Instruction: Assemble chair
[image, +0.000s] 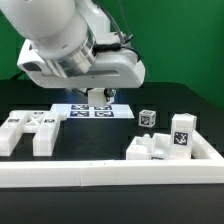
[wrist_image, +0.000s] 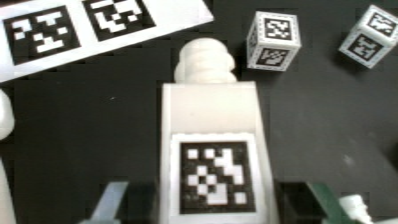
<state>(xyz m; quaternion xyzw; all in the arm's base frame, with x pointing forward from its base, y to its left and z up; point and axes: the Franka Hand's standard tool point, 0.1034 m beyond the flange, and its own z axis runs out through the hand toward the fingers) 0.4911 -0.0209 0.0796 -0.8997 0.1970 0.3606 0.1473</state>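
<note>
A white chair bar (wrist_image: 214, 125) with a rounded peg end and a black-and-white tag lies lengthwise between my fingers (wrist_image: 118, 202). My gripper (wrist_image: 217, 206) is shut on its tagged end. In the exterior view the gripper (image: 105, 97) hangs low over the marker board (image: 88, 112), and the bar shows end-on between its fingers. Two small tagged cubes (wrist_image: 278, 44) lie beyond the peg end. One cube (image: 148, 117) shows in the exterior view, between blocky chair parts at the left (image: 32, 130) and at the right (image: 172, 140).
The marker board (wrist_image: 80, 35) lies just beside the bar's peg end. The long white L-shaped border rail (image: 110, 176) runs along the front and up the exterior view's right side. The arm's bulky body fills the top of the exterior view.
</note>
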